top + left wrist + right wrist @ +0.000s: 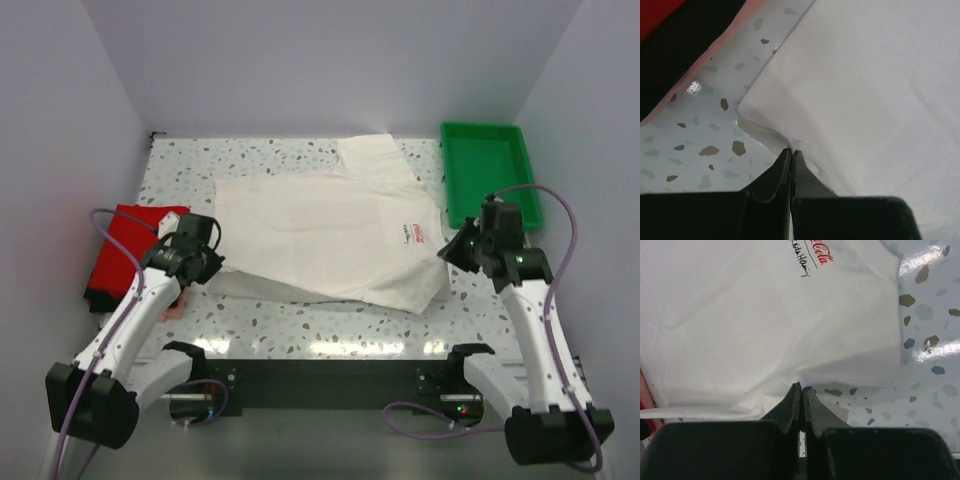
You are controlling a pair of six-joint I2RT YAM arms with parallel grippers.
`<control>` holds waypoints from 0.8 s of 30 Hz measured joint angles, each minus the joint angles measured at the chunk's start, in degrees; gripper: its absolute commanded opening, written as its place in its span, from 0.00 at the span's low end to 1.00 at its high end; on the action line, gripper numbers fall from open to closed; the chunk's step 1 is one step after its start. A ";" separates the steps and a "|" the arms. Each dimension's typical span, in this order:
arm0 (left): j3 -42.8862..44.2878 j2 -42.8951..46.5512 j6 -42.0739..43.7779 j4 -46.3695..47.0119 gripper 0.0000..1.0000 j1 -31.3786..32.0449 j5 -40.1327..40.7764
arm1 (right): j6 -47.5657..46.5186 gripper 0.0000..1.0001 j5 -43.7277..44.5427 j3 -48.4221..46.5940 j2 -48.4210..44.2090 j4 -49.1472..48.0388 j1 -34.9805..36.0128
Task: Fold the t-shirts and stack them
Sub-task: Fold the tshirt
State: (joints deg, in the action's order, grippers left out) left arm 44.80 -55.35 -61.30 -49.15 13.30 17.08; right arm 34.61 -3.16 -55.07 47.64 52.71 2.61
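Down at the near edge, both arms reach forward over the speckled table (pixel 300 325); the left tool (pixel 791 152) has its fingers pressed tight together, tips right on the near-left edge of the white shirt (pixel 320 230), and the cloth creases in towards them; that reads as a pinch on the hem, with the corner just beside it raised off the table and a shadow under it. Over on the other side, the right tool (pixel 801 386) is squeezed together too, tips biting the shirt's near-right edge, where the cloth dips into a small pucker between them; bare table lies just to the right of that grip.

Between the two tools the white shirt spreads across the middle of the table, its near edge casting a shadow along the surface; a small red script logo (pixel 815 252) sits on the cloth close ahead of the right tool, with dark handwriting under it; a sleeve points away towards the back wall.

Off to the left, beside the left arm, a red shirt (pixel 130 240) lies at the table's left edge, apart from the white one; dark cloth (pixel 685 55) shows beneath it, with a pinkish strip along its border.

Far right corner: a green tray (pixel 488 165) sits just beyond the right tool, beside the white shirt's right side.
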 measured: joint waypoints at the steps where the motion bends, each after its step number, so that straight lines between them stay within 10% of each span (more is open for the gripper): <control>1: 0.63 -2.32 0.26 1.05 0.00 0.00 -0.02 | -0.37 0.00 -0.33 -0.22 3.98 -2.01 0.00; 12: 6.43 -18.75 3.04 9.53 0.00 -7.15 -2.58 | -1.95 0.00 -2.43 -8.52 33.57 -16.68 0.00; 24: 6.86 -25.99 3.96 13.14 0.00 -10.32 -5.07 | -2.05 0.00 -2.54 -17.33 44.61 -21.42 0.00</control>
State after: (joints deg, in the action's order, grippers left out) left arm 51.66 -81.34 -57.34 -36.01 2.98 12.01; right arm 32.56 -5.69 -72.40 92.25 31.29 2.61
